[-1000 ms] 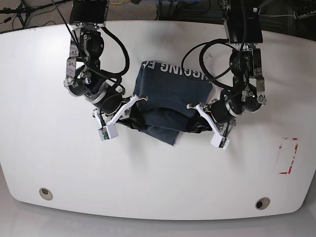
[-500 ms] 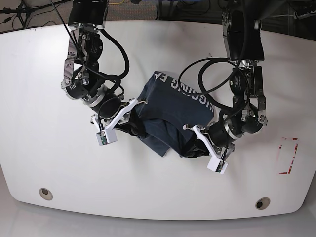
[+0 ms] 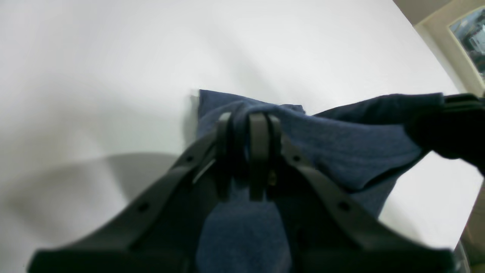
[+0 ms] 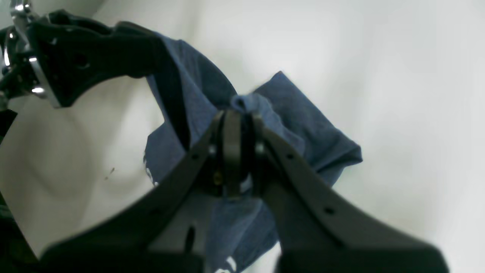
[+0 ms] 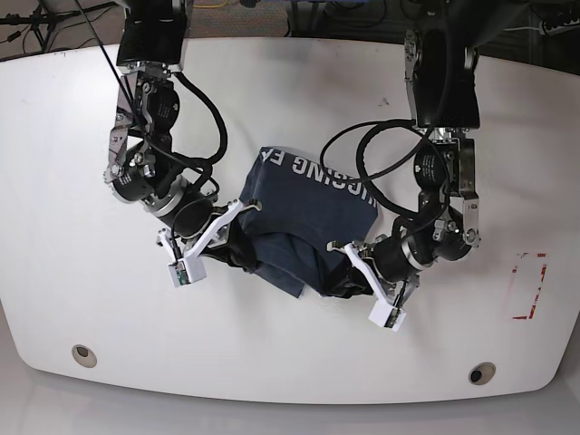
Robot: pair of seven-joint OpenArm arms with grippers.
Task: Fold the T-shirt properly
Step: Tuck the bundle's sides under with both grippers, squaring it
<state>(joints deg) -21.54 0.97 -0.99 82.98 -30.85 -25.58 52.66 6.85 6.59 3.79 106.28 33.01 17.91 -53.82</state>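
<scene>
Both end effectors sit closer to the near edge of the counter than a second ago, and the T-shirt (image 5: 308, 213) has come along with them. A second ago its lettered band lay almost level near the far side; now the band slants, its left end higher and its right end lower. The arm on the right of the base view has swung inward and toward the near edge, so its end effector is now below the shirt's lower right corner rather than beside it. The other arm has moved slightly toward that edge too and leans the same way as before.

The left end effector (image 3: 248, 121) is clenched on a raised ridge of the navy fabric, its fingers (image 3: 258, 151) pressed together with cloth pinched between them. The right end effector (image 4: 237, 113) is likewise clamped shut on a bunched fold of the T-shirt, which peaks just above its tips. In each wrist view the other end effector shows at the frame edge, gripping the opposite side of the cloth.

The T-shirt lies partly folded near the middle of the counter, between the two arms, with a doubled flap hanging toward the near edge.
</scene>
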